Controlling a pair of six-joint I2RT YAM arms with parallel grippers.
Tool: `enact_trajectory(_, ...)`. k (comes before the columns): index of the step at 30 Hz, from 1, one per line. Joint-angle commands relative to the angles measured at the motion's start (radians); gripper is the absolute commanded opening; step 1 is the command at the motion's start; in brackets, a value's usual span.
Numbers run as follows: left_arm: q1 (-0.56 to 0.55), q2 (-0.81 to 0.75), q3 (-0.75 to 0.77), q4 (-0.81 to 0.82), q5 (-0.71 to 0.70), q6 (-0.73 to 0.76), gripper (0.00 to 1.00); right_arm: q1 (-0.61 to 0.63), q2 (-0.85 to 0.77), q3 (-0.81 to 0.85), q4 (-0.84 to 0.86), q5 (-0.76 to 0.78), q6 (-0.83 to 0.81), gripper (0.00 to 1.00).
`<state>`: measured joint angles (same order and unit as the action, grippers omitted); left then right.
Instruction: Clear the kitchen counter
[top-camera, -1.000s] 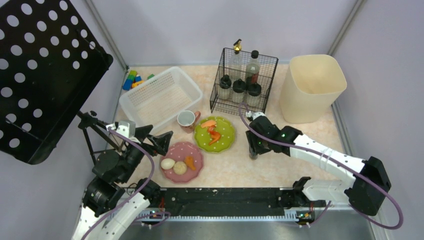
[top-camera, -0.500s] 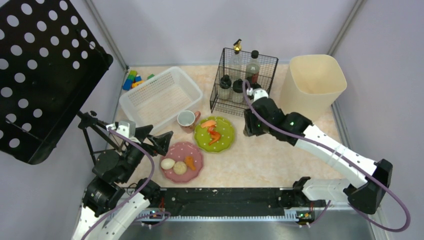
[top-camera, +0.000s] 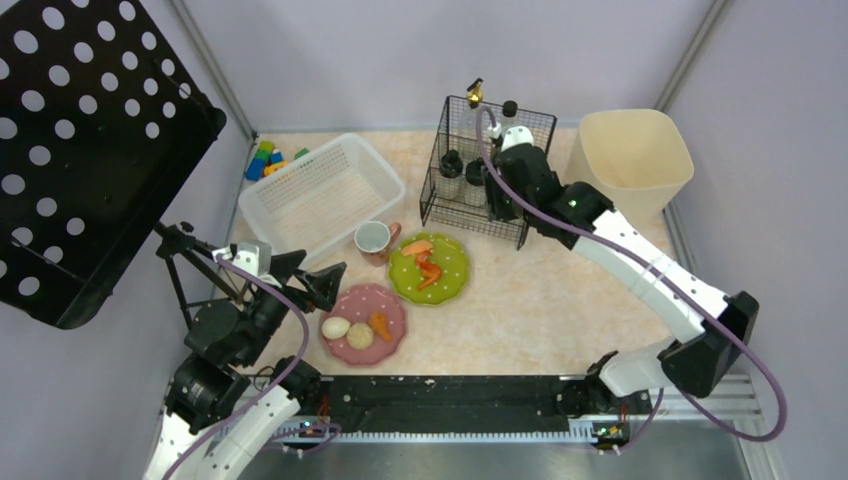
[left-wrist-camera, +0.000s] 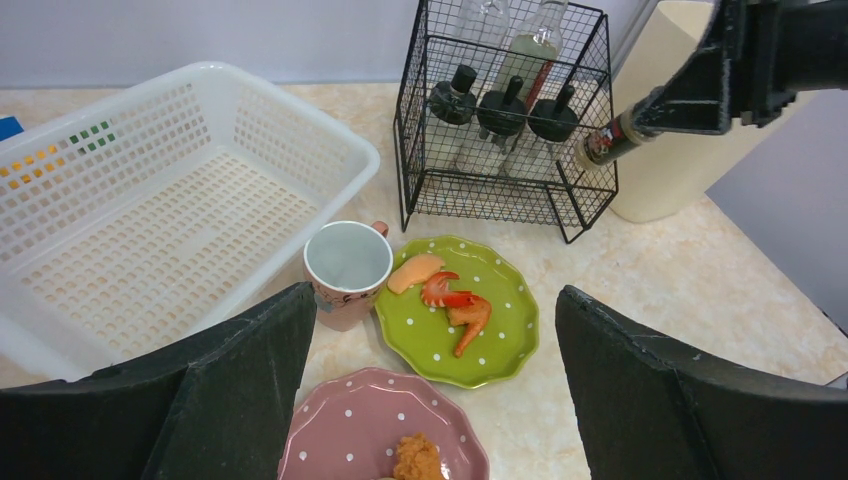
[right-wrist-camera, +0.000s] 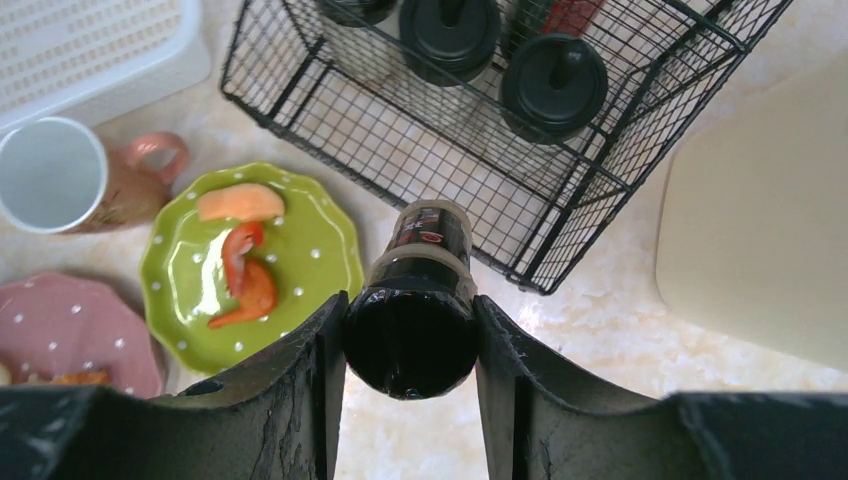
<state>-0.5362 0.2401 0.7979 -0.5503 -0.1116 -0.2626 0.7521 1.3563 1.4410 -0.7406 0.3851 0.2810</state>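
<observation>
The marbled kitchen counter (top-camera: 540, 300) carries a green dotted plate (top-camera: 452, 277) with shrimp and an orange slice, a pink dotted plate (top-camera: 365, 298) with food pieces, and a pink mug (top-camera: 374, 240). My right gripper (top-camera: 498, 208) is shut on a dark bottle with a black cap (right-wrist-camera: 412, 335). It holds the bottle above the counter at the front of the black wire rack (top-camera: 470, 215). The bottle also shows in the left wrist view (left-wrist-camera: 605, 143). My left gripper (top-camera: 312, 282) is open and empty, near the pink plate's left side.
A white perforated basket (top-camera: 320, 195) stands back left with toy blocks (top-camera: 265, 158) behind it. The rack holds several bottles. A beige bin (top-camera: 600, 215) stands back right. A black perforated panel (top-camera: 80, 150) hangs at the left.
My right arm has carried the bottle from the counter's middle right back to the wire rack's front. The left arm has not moved.
</observation>
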Motion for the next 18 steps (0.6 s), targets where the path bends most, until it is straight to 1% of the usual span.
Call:
enact_trajectory(1,0.006,0.003,0.002,0.024,0.011,-0.003,0.94,-0.078,0.06,0.034,0.091,-0.062,-0.019,0.27)
enact_trajectory(9,0.006,0.006,0.001,0.024,0.011,-0.003,0.94,-0.168,0.177,0.025,0.18,-0.128,0.0,0.26)
enact_trajectory(18,0.006,0.009,0.003,0.022,0.008,-0.001,0.94,-0.221,0.311,0.018,0.234,-0.187,0.013,0.26)
